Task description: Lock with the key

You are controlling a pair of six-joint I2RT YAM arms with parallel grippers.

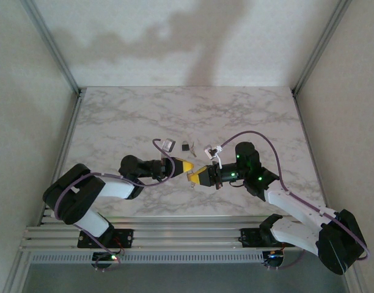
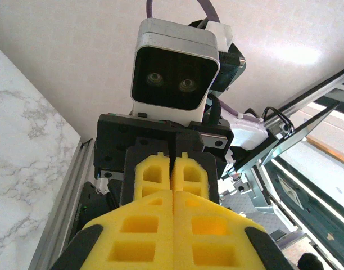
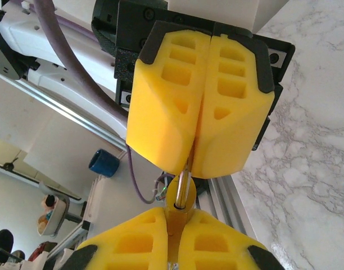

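1. Key (image 3: 182, 184) held in mid-air between two sets of yellow fingers. Its gold-coloured head sits in the seam of the right gripper (image 3: 175, 214), and its silver shaft runs up into the fingertips of the left gripper (image 3: 190, 167).
2. Both grippers are closed, the right one's pads kept slightly apart by the key. They meet tip to tip above the marble table (image 1: 113, 122), each with a share of the key.
3. A small dark object (image 1: 186, 146) lies on the table just beyond the meeting fingertips, apart from both. It is probably the padlock, though it is too small to be sure.
4. The step in hand looks like a handover or regrip of the key between the arms. No part of the key is near the dark object, so the locking itself is not yet begun.
5. The next move calls for one pair of fingers to let go while the other keeps a firm pinch on the head. That would leave the shaft projecting clear of the pads.
6. The free gripper would then likely have to steady the lock, since a light body may slide or tip when the shaft is pushed in and turned.
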